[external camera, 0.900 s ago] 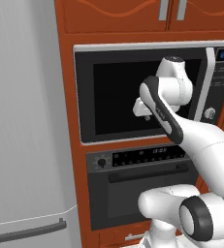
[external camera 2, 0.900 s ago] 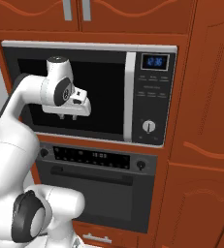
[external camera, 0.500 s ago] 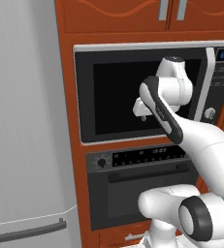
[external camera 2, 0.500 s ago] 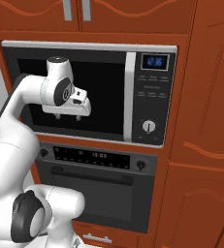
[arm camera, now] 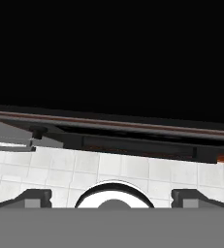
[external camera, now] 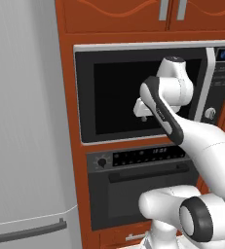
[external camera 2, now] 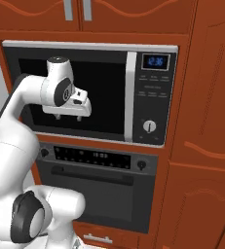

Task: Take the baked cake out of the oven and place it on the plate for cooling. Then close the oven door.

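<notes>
The black oven [external camera: 138, 192] [external camera 2: 92, 189] sits under the microwave. The oven door [external camera: 143, 194] [external camera 2: 94, 194] is shut, and its bar handle [external camera: 148, 171] [external camera 2: 92, 175] runs across the top. The baked cake is hidden behind that door, and the plate is out of view. My gripper [external camera: 144, 117] [external camera 2: 68, 117] hangs in front of the microwave's window, pointing down, above the oven's control strip. In the hand view my gripper [arm camera: 112, 197] is open and holds nothing. Its fingertips [arm camera: 36, 196] stand far apart over the white floor tiles, seen from above.
The silver-trimmed microwave [external camera: 119, 97] [external camera 2: 109, 92] is closed, just behind the hand. A grey fridge [external camera: 21, 121] stands to the left. Orange-brown cabinet fronts [external camera 2: 206, 146] rise to the right, with more above. White floor tiles [arm camera: 147, 169] lie below.
The jaws have spread apart from about half open. The arm and the base have stayed where they were.
</notes>
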{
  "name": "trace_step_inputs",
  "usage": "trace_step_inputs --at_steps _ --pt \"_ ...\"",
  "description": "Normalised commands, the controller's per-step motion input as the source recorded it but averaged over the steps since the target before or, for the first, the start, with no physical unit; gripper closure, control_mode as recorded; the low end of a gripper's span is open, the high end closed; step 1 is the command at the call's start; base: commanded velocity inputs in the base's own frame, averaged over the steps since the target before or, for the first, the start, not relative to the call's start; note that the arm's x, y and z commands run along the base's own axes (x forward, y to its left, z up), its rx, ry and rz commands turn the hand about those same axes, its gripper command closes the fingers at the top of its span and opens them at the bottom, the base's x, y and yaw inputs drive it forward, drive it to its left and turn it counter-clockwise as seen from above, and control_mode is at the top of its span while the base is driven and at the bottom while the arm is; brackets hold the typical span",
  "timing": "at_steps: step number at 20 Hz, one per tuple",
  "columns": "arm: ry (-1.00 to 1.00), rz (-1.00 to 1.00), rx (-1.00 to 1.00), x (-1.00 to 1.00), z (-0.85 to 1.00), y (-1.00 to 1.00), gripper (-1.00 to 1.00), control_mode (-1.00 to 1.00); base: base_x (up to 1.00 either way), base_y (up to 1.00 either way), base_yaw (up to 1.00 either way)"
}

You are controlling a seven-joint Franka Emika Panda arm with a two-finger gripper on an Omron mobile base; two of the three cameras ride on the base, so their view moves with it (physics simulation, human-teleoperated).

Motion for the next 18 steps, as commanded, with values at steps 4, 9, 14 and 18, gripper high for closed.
trace_step_inputs --at_steps 4,9,14,18 --pt "0.00 0.00 0.00 0.00 0.00 0.00 -1.00 1.00 -0.48 0.00 0.00" --pt "0.00 0.00 0.00 0.00 0.00 0.00 -1.00 1.00 -0.55 0.00 0.00" --pt "0.00 0.00 0.00 0.00 0.00 0.00 -1.00 1.00 -0.14 0.19 0.00" --pt "0.00 0.00 0.00 0.00 0.00 0.00 -1.00 1.00 -0.04 0.34 0.00"
